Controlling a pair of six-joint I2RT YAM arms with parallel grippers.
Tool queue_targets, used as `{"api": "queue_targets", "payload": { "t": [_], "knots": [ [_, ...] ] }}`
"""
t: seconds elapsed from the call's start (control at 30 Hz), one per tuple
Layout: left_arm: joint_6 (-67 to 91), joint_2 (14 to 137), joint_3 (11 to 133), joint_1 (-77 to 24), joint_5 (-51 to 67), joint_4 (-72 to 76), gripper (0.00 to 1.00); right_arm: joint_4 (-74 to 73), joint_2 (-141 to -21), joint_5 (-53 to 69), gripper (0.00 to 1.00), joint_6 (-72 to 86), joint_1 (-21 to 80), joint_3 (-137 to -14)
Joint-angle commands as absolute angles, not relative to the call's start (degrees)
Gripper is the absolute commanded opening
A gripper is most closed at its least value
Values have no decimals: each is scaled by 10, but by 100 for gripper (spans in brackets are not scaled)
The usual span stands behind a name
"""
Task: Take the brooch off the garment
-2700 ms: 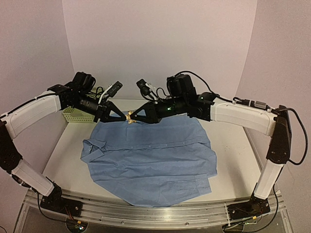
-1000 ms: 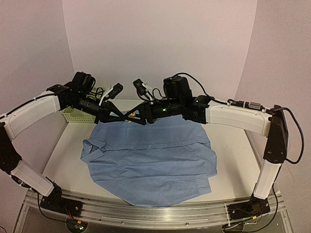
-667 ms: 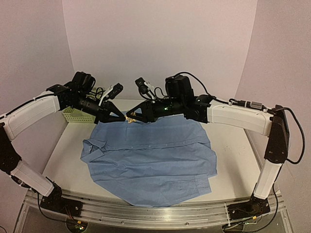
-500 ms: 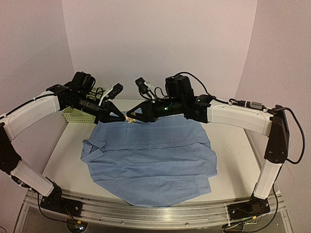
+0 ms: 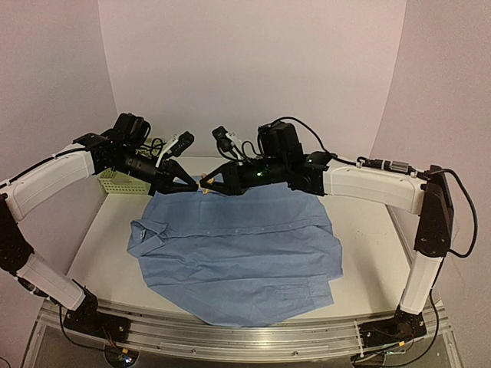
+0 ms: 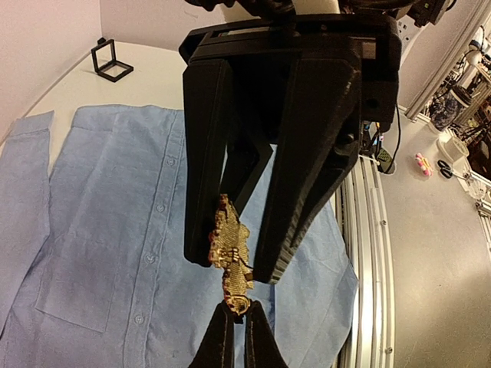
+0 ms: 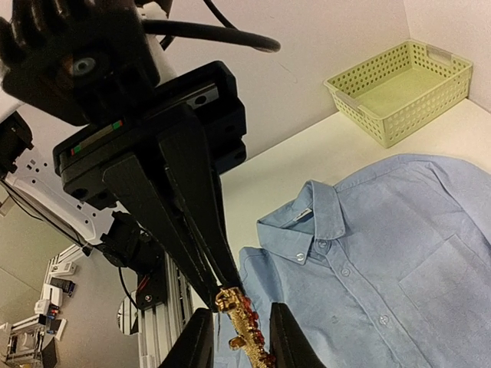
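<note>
The brooch point(image 5: 202, 184), a small golden cluster with red stones, hangs in the air between both grippers above the shirt's far edge. My left gripper point(image 5: 194, 185) is shut on the brooch's ring end point(image 6: 238, 300). My right gripper point(image 5: 209, 184) faces it, jaws apart on either side of the brooch point(image 7: 244, 326); one finger point(image 6: 205, 169) touches it, the other point(image 6: 314, 153) stands a little off. The light blue shirt point(image 5: 238, 245) lies flat on the table below, collar at the left, and also shows in the left wrist view point(image 6: 100, 230) and the right wrist view point(image 7: 383, 253).
A green mesh basket point(image 5: 119, 182) stands at the table's far left corner, also in the right wrist view point(image 7: 399, 88). A small black square box point(image 6: 112, 60) sits on the table beyond the shirt. The metal rail point(image 5: 230, 337) runs along the near edge.
My right gripper has shifted slightly left and its jaws have moved in around the brooch. My left gripper has stayed in place, holding the brooch above the shirt.
</note>
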State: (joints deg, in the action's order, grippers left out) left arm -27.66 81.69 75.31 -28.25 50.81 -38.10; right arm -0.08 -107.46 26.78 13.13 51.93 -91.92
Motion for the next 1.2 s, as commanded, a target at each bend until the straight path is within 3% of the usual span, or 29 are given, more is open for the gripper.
{"api": "queue_targets", "payload": {
  "t": [0.0,0.47,1.17],
  "knots": [
    [-284,802,772,-284,510,-388,0,13,-1073,267,22,126,523,-934],
    [-277,804,772,-284,518,-377,0,13,-1072,293,12,125,523,-930],
    [-178,794,755,-283,602,-302,0,24,-1080,282,10,119,531,-937]
  ]
}}
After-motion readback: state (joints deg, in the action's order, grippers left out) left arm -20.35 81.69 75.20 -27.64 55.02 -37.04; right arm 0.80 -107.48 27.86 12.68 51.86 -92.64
